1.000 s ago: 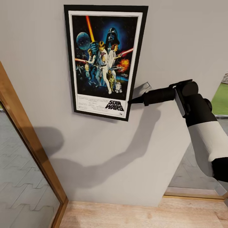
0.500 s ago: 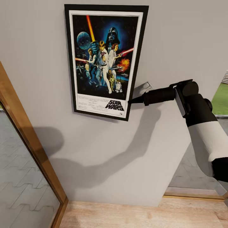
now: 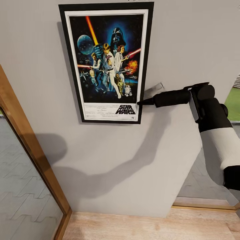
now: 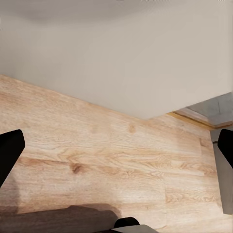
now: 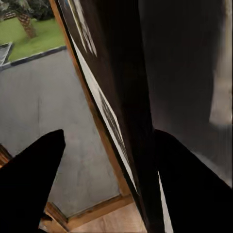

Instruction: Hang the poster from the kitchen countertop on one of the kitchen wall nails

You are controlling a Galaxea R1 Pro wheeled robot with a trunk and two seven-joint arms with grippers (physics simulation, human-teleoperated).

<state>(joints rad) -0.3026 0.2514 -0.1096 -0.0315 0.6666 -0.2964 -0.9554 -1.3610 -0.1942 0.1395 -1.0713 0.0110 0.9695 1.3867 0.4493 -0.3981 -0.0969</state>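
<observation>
While the right end effector [image 3: 141,102] is seen at the lower right edge of the poster [image 3: 106,63], its two fingers are spread in the right wrist view, one on each side of the black frame; whether either pad actually touches the frame cannot be told, so no firm pinch is recorded. The left end effector [image 4: 116,145] is held apart from the work, its dark fingers wide open over the wooden floor [image 4: 97,155].

The poster is placed flat against the grey wall [image 3: 186,43], upright, high above the floor, its top edge near the upper border of the head view. A nail cannot be made out; it is judged to be hidden behind the frame, if engaged at all.

Step in hand, as judged: seating the poster on its nail and letting go. To be done well, the fingers should be opened fully before the arm is drawn back, and the withdrawal should be made straight along the wall-normal, away from the frame edge, so that the lower corner is not dragged sideways or lifted off. The frame should be watched for swing or slip after release.

Writing legible: "STAR WARS" in black block logo on the white strip at the bottom of the poster [image 3: 126,109]. Smaller credit lines beside it are too fine to be read.
</observation>
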